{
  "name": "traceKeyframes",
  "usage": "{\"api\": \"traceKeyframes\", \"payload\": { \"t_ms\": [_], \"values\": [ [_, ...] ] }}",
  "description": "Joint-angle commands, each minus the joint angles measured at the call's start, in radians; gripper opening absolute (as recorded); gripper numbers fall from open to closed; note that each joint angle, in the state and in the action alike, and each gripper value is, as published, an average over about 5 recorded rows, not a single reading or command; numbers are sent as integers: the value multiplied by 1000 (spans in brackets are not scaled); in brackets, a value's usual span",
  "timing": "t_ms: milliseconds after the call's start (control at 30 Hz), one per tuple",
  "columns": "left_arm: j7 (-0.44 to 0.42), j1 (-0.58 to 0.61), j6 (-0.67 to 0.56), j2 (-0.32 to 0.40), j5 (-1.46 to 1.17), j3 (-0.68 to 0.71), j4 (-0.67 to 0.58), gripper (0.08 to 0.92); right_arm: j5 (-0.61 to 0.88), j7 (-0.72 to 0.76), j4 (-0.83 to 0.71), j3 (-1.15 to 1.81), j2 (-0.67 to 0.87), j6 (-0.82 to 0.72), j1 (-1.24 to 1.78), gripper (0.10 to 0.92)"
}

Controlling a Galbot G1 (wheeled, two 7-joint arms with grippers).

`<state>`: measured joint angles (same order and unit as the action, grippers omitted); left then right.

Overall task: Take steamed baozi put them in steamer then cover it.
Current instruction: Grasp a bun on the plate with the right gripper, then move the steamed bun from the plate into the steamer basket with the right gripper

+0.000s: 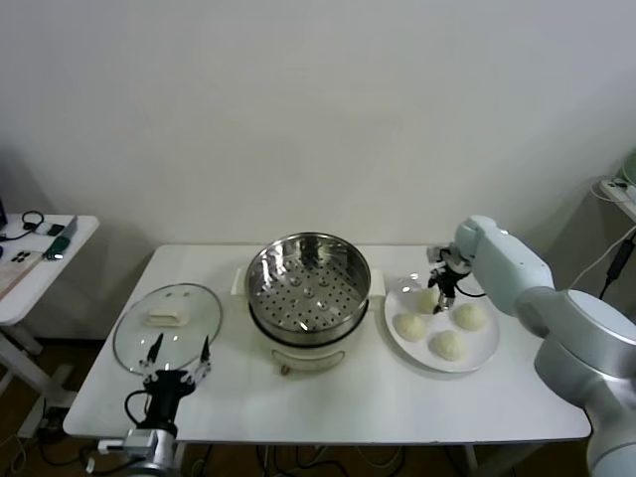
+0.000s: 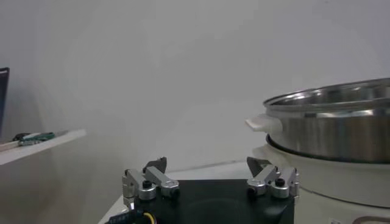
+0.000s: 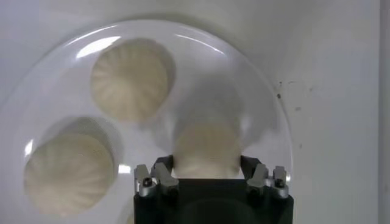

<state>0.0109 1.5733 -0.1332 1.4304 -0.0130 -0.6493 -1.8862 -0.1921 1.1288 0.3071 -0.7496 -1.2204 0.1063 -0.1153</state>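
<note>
A: Steel, shiny and perforated: we see the steamer (image 1: 308, 283) on its cream-white pot base, and the basket holds nothing. It stands between our two grippers, with the white plate (image 1: 480, 350) on its far side from the left gripper (image 1: 180, 353).

B: On the plate we count four steamed baozi (image 1: 448, 344). They are round, cream-white and finely pleated. Our right gripper (image 1: 441, 290) is directly over the one at the back of the plate.

A: How do its jaws stand?

B: In the right wrist view we see the right gripper (image 3: 210, 173) with one finger on each side of that bun (image 3: 206, 149), close around it. We cannot tell whether the pads press the dough, or whether the bun is off the plate.

A: The cover (image 1: 167, 326), clear glass with a metal rim and a cream handle, lies flat on the table just ahead of our left gripper, beside the steamer. That gripper stands wide and holds nothing, well above the table's near edge.

B: The head view alone shows the cover and all four buns together. The left wrist view shows the left gripper (image 2: 210, 175) with fingers spread, and past it the steamer (image 2: 332, 125) from the side, its steel wall above the pot base. The right wrist view alone shows the pleats, and only three buns.
</note>
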Motion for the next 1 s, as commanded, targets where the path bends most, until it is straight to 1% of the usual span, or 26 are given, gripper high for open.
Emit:
{"api": "traceKeyframes", "payload": {
  "t_ms": [33, 100, 333, 533, 767, 1000],
  "values": [
    [1, 3, -1, 1, 0, -1, -5, 823, 3, 9, 72, -3, 32, 0, -19, 713],
    [5, 6, -1, 2, 0, -1, -9, 823, 34, 15, 131, -41, 67, -8, -41, 713],
    [14, 17, 1, 1, 0, -2, -23, 823, 255, 35, 425, -335, 205, -17, -261, 712],
    [8, 26, -1, -1, 0, 0, -35, 823, 342, 36, 631, -556, 237, 11, -508, 712],
    [8, 41, -8, -4, 1, 4, -38, 823, 350, 33, 813, -672, 188, 82, -687, 712],
    [13, 47, -6, -8, -9, 12, -44, 823, 221, 36, 924, -645, 80, 153, -689, 712]
  ]
}}
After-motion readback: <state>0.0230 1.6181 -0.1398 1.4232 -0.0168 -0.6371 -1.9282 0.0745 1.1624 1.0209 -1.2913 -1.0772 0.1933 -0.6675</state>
